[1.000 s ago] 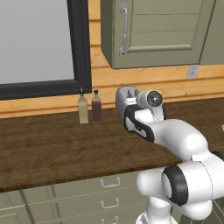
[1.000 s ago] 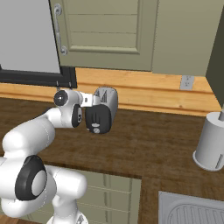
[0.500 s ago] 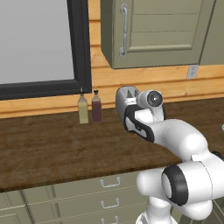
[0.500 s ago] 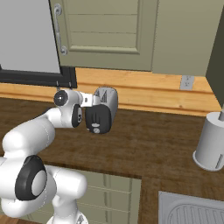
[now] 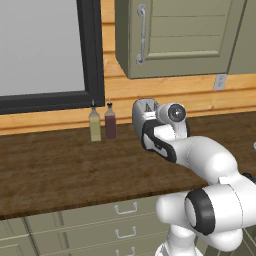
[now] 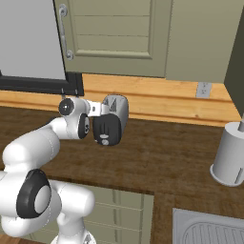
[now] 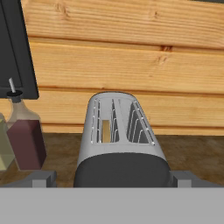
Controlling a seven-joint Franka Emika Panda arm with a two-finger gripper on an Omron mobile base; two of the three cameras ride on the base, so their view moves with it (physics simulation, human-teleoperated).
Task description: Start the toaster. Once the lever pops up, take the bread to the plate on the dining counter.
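The fingers (image 7: 43,178) are spread wide, empty, one tip on each side of the toaster (image 7: 119,140)'s black end. The bread (image 7: 105,131) sits low in the slot nearer the bottles; the dark-red bottle (image 7: 25,138) stands beside the toaster on the table (image 6: 157,157). Risk: pushing forward may shove the toaster rather than press the lever. The arm reaches level, the hand pointing at the wall.

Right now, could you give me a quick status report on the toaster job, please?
Gripper open, empty, at the toaster's black end. Bread down in the left slot; lever hidden. Two bottles beside it, clear of the approach.
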